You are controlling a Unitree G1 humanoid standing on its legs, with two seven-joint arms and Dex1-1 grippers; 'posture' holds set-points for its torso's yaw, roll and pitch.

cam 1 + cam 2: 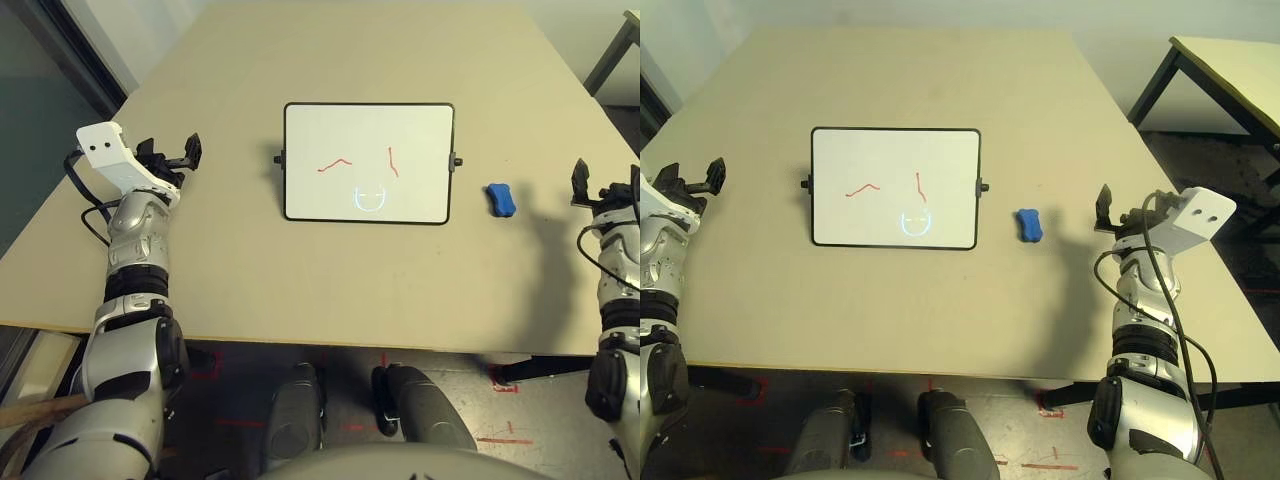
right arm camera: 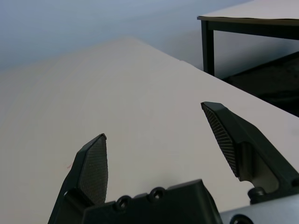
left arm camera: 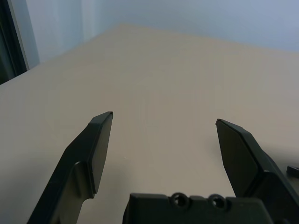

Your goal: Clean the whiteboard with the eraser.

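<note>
We are looking down at a beige table (image 1: 300, 280). The whiteboard (image 1: 368, 162) is standing at its centre, carrying red strokes and a faint blue smiley. The blue eraser (image 1: 501, 199) is sitting just right of it. Our left gripper (image 3: 161, 126) and right gripper (image 2: 159, 140) are hovering at the sides, jaws spread wide, holding nothing.

A pale beige table (image 1: 300, 270) carries the whiteboard (image 1: 368, 162) standing midway between its left and right edges, red squiggles and perhaps a faint blue face on it; the eraser (image 1: 501, 199) rests toward the right edge.
</note>
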